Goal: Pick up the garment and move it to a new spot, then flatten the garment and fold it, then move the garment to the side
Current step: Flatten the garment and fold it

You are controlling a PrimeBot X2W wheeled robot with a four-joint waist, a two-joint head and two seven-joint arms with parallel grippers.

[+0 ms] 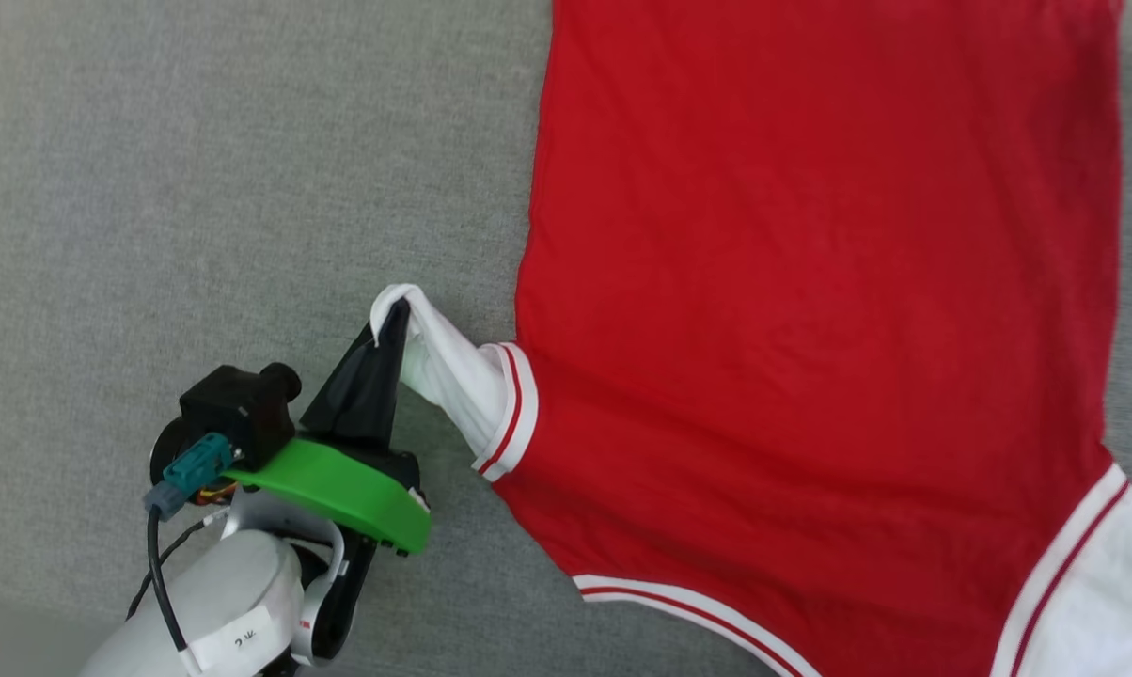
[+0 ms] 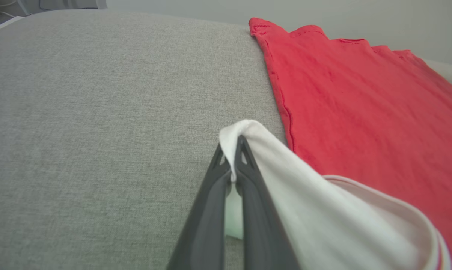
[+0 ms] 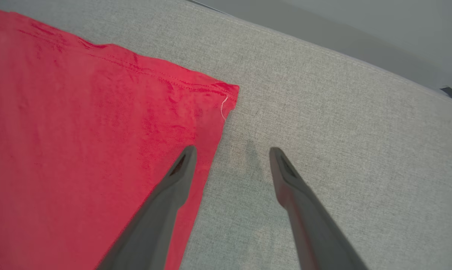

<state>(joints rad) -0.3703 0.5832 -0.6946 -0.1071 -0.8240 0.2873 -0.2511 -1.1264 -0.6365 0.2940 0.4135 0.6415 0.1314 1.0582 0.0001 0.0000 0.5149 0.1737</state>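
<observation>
Left pincer (image 1: 395,318), on a pale forearm (image 1: 237,602) that comes up from the lower left of the head view behind a green wrist plate (image 1: 340,489), points its dark fingers up and rightward. It is clamped on the tip of the white short sleeve (image 1: 453,371) of the red jersey-style garment (image 1: 810,329), which lies spread on the grey woven-fabric surface (image 1: 199,188). The right pincer (image 3: 231,152) stands wide with nothing in it, one finger over the garment's red edge near a hem corner and the other over grey cloth, and a white sticker (image 1: 246,644) on the forearm bears dark marks too cropped to read.
</observation>
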